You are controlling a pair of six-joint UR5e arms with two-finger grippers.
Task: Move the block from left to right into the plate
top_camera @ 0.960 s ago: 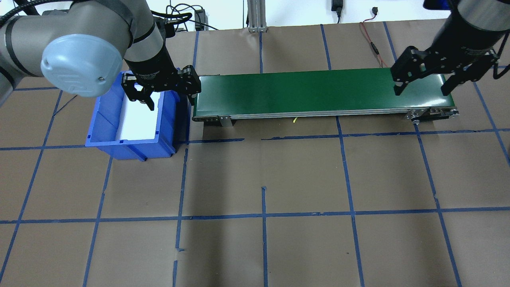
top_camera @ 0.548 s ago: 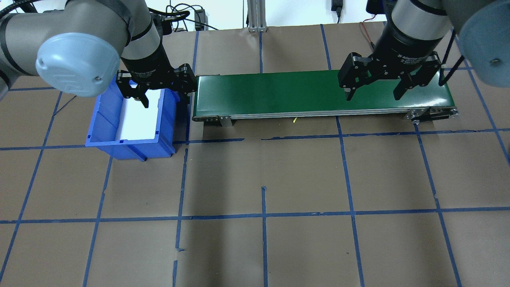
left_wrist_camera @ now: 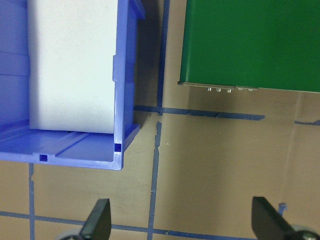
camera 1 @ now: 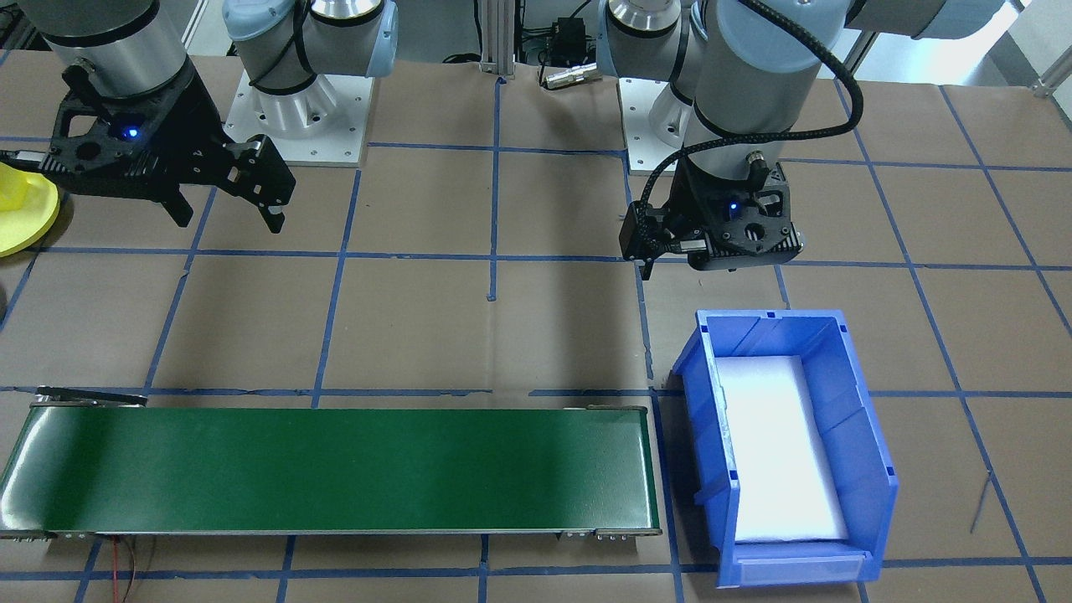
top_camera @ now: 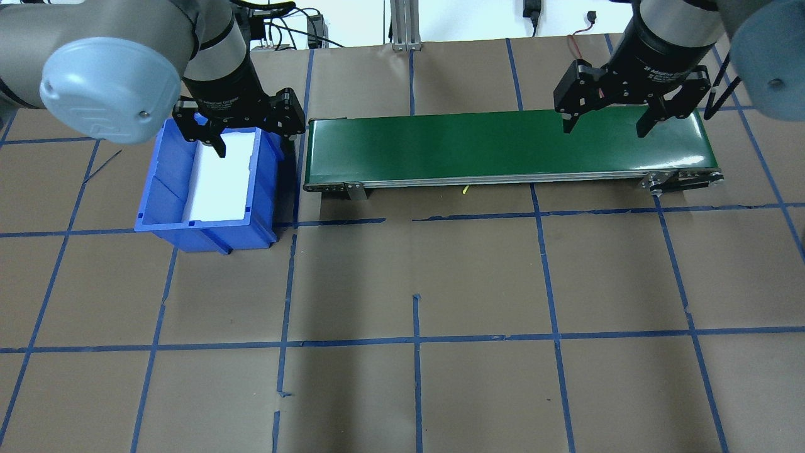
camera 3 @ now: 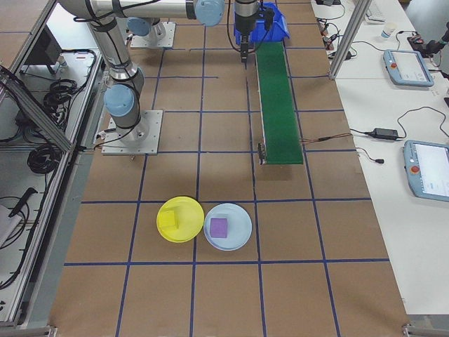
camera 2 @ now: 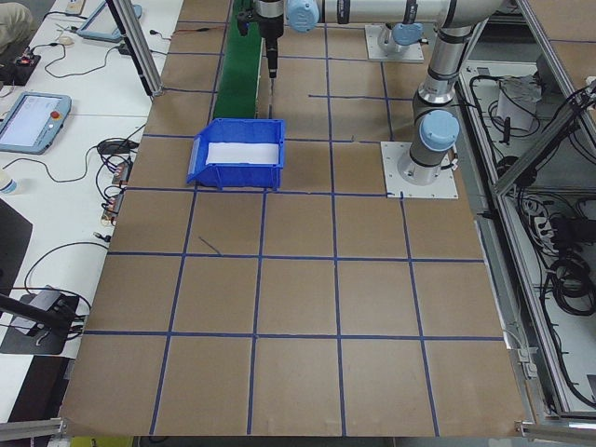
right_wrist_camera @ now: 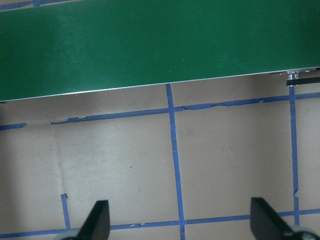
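The yellow plate (camera 1: 18,219) lies at nine o'clock of the right gripper (camera 1: 226,213), just beside it. Both the right gripper and the left gripper (top_camera: 250,139) hang spread and empty.

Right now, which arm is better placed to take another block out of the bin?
Left, probably: its gripper is open beside the bin; the right gripper hangs at the belt's far end.

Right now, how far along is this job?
It looks done: a yellow block already lies in the yellow plate. The belt and blue bin hold no blocks. Left gripper and right gripper are open, holding nothing.
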